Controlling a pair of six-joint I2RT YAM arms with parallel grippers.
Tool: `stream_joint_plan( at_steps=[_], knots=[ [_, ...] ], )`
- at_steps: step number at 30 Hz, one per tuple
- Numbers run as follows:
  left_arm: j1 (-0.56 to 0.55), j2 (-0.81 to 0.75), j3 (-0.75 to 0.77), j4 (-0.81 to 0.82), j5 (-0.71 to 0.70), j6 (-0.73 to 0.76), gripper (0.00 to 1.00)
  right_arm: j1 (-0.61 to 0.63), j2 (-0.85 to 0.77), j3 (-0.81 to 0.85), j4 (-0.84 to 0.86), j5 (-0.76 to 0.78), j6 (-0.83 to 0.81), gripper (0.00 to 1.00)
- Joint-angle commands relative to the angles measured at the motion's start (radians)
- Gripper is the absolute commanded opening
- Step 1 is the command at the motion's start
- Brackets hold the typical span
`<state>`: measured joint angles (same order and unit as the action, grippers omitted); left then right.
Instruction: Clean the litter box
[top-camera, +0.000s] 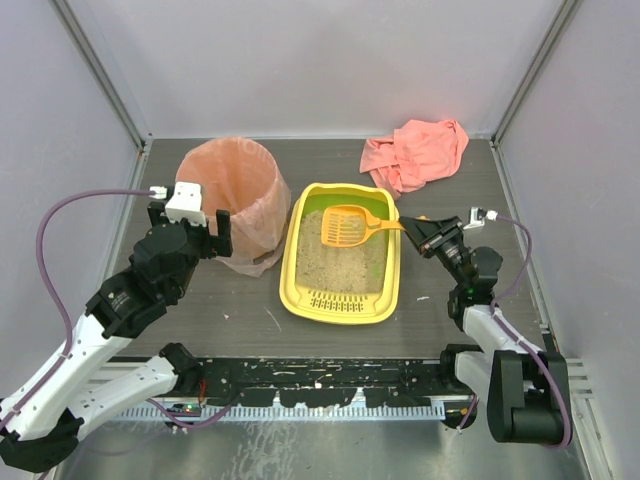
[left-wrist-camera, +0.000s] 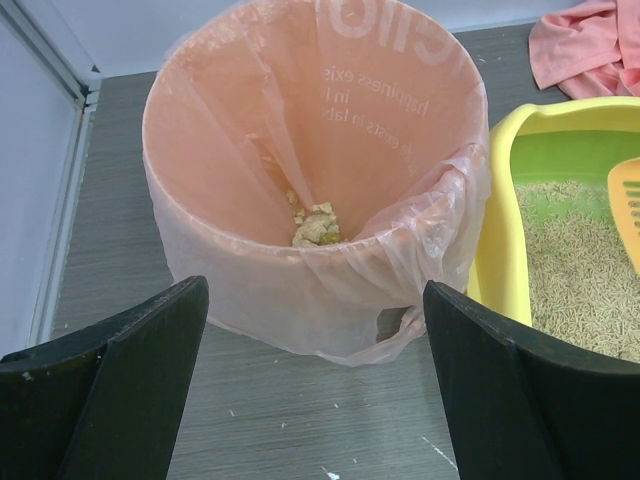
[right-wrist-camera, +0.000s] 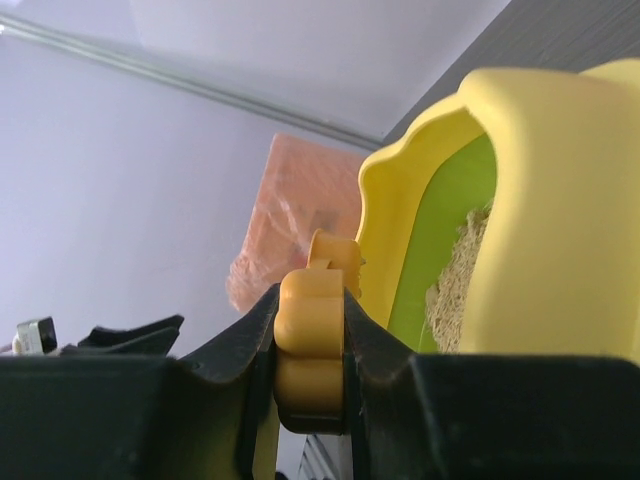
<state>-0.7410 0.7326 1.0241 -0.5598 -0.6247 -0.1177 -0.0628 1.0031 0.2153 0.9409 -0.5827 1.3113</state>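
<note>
Litter box, a shallow yellow plastic tray of sandy litter, sits mid-table, with the round pink-bagged bin at its 9 o'clock. The right gripper clamps the handle of the small orange slotted scoop, whose head hangs over the tray's 12 o'clock end. The left gripper gapes wide and empty, facing the bin. Best to dip shallowly, sift, and carry the scoop level.
</note>
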Motion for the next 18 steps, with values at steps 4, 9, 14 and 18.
stream_joint_plan(
  at_steps=[4,9,14,18],
  knots=[
    [0.003,-0.003,0.007,0.015,-0.023,-0.001,0.9,-0.022,0.013,-0.009,0.112,-0.008,0.027,0.01],
    [0.003,-0.002,0.011,0.008,-0.023,0.0,0.9,-0.022,-0.007,0.0,0.063,-0.004,-0.007,0.01],
    [0.004,-0.015,0.004,0.013,-0.016,-0.006,0.9,0.009,-0.019,0.033,-0.005,-0.017,-0.033,0.01],
    [0.005,-0.021,0.004,0.01,-0.016,-0.009,0.9,0.018,-0.016,0.052,0.002,0.005,0.005,0.01]
  ],
)
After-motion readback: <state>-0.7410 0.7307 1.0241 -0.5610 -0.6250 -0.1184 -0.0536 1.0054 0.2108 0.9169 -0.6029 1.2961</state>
